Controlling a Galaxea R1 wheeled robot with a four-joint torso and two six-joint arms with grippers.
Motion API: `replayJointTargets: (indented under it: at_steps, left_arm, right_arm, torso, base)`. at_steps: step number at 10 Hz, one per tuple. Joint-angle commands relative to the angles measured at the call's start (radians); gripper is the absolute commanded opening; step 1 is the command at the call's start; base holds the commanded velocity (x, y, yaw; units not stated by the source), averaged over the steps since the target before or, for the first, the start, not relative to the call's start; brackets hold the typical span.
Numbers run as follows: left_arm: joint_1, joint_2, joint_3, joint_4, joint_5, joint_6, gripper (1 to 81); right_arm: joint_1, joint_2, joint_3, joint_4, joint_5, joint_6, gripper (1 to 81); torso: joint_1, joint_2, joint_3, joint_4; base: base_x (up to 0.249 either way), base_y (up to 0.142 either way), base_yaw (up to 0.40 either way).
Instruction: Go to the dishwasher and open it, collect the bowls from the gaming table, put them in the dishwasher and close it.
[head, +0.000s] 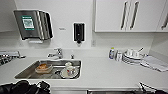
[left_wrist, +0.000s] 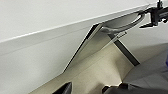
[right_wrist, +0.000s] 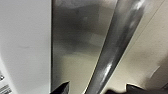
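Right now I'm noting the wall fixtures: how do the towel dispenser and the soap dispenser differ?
The towel dispenser is a wide steel box with a green label; the soap dispenser is small, narrow and black. The towel dispenser hangs left of the tap, the soap dispenser right of it. Both are fixed to the white wall above the sink.

White wall, white counter — steel sink, overhead cabinets.

Bar handle close before right gripper
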Motion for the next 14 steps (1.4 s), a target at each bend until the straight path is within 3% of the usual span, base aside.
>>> replayJointTargets:
  at_steps: [1, 4, 8, 10, 12, 14]
  left_arm:
    - [-0.115, -0.022, 0.008, -0.009, 0.021, 0.005, 81.1]
    - [-0.11, -0.024, 0.008, -0.011, 0.021, 0.005, 81.1]
    - [-0.096, -0.021, 0.008, -0.009, 0.016, 0.006, 81.1]
    - [-0.092, -0.021, 0.005, -0.007, 0.015, 0.008, 81.1]
    - [-0.092, -0.022, 0.004, -0.007, 0.015, 0.008, 81.1]
    - [-0.092, -0.019, 0.004, -0.009, 0.015, 0.008, 81.1]
  right_arm:
    - [0.107, 0.0, -0.007, 0.035, -0.045, 0.041, 81.1]
    - [0.05, 0.029, -0.073, 0.034, -0.045, 0.096, 81.1]
    - [-0.001, 0.026, -0.116, 0.018, -0.047, 0.103, 81.1]
    - [-0.016, 0.012, -0.092, -0.072, -0.047, 0.103, 81.1]
    - [-0.038, -0.061, -0.018, -0.166, -0.047, 0.103, 81.1]
    - [-0.057, -0.129, 0.053, -0.215, -0.048, 0.103, 81.1]
  torso:
    - [0.0, 0.0, 0.0, 0.0]
    - [0.0, 0.0, 0.0, 0.0]
    - [0.0, 0.0, 0.0, 0.0]
    - [0.0, 0.0, 0.0, 0.0]
    - [0.0, 0.0, 0.0, 0.0]
    - [0.0, 0.0, 0.0, 0.0]
  base:
    - [0.0, 0.0, 0.0]
    - [0.0, 0.0, 0.0]
    - [0.0, 0.0, 0.0]
    - [0.0, 0.0, 0.0]
    - [0.0, 0.0, 0.0]
    - [0.0, 0.0, 0.0]
